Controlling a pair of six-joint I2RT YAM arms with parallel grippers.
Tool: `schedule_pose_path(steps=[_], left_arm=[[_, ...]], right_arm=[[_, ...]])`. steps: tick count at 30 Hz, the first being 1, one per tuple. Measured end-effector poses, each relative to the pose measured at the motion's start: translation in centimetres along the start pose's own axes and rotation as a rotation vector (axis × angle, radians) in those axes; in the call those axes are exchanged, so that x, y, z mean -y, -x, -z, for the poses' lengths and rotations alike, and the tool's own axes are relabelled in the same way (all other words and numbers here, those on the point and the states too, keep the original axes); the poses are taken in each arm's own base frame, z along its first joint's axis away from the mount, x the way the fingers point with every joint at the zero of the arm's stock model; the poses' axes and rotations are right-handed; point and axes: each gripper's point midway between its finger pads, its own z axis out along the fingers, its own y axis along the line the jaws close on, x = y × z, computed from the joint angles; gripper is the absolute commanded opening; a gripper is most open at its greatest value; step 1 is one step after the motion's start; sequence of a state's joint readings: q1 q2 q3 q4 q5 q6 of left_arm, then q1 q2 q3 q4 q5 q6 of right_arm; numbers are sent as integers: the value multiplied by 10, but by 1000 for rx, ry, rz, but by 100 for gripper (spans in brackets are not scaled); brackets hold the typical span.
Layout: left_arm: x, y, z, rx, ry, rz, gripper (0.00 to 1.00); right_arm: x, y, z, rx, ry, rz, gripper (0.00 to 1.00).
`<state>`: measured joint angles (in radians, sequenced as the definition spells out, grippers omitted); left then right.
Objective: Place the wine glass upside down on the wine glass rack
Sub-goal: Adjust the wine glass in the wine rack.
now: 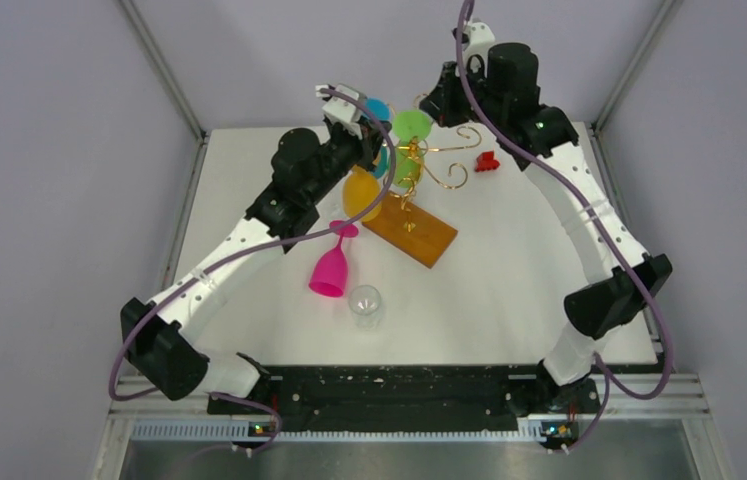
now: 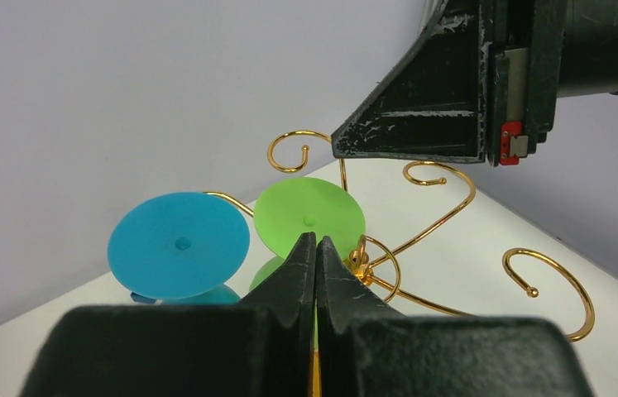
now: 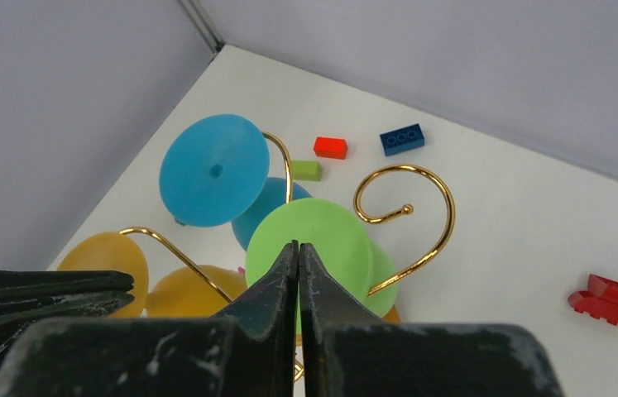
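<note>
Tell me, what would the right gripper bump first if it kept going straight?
Most likely the green glass foot, just beyond the shut jaws of the right gripper. Depth is unclear, so how near it sits is hard to say.

Five wine glasses (image 1: 330,268), one wine glass rack (image 1: 419,235), four toy bricks (image 3: 331,147).

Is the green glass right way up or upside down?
Upside down. The green glass hangs on the wine glass rack, flat foot on top, bowl below.

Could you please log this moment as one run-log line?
left end effector: shut | right end effector: shut | wine glass rack: green glass, blue glass hung | pink glass: on table
</note>
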<state>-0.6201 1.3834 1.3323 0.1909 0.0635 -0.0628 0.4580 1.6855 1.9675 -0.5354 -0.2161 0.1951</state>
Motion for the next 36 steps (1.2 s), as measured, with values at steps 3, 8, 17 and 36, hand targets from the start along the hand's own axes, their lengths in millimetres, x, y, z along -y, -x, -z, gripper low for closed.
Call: schedule_pose_path(steps=[3, 8, 17, 36], left_arm=[[0, 0, 0, -1, 0, 1, 0], [-2, -1, 1, -4, 6, -1, 0], [-8, 1, 17, -16, 36, -10, 0], [-9, -2, 19, -33, 36, -10, 0]], right_arm=[[-5, 3, -7, -13, 27, 0, 0], [-12, -1, -24, -56, 51, 8, 0], [-20, -32, -41, -184, 53, 44, 0], [-32, -30, -36, -198, 85, 82, 0]])
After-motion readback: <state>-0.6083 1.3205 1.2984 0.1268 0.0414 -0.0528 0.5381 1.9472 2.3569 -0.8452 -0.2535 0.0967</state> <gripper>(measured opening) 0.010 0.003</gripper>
